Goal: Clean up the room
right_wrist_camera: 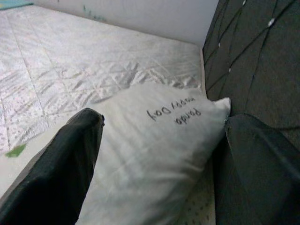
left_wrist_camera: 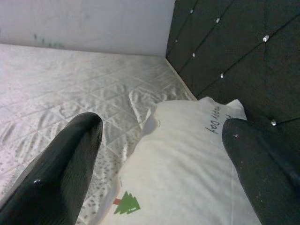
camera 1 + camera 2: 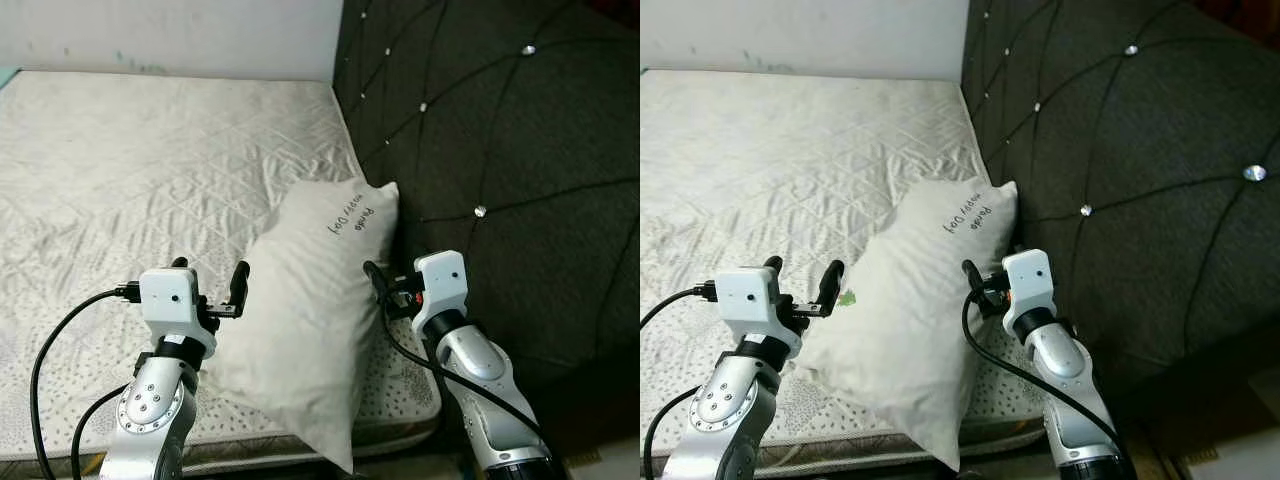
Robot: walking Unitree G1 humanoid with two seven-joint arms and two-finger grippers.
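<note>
A white pillow (image 3: 315, 300) with dark handwriting lies on the pale quilted mattress (image 3: 150, 170), its far end against the dark headboard. Its near corner hangs over the mattress's front edge. My left gripper (image 3: 210, 270) hovers open at the pillow's left side, and between its fingers (image 2: 70, 159) I see the pillow's small green tree print (image 2: 127, 204). My right gripper (image 1: 161, 119) is open at the pillow's right edge, by the headboard, with the pillow's written end ahead between its fingers (image 1: 65, 164). Neither gripper holds anything.
The tufted dark headboard (image 3: 500, 130) with shiny studs runs along the right. A white wall (image 3: 170, 35) closes the far side of the bed. A strip of floor (image 3: 1240, 450) shows at the near right, beyond the mattress corner.
</note>
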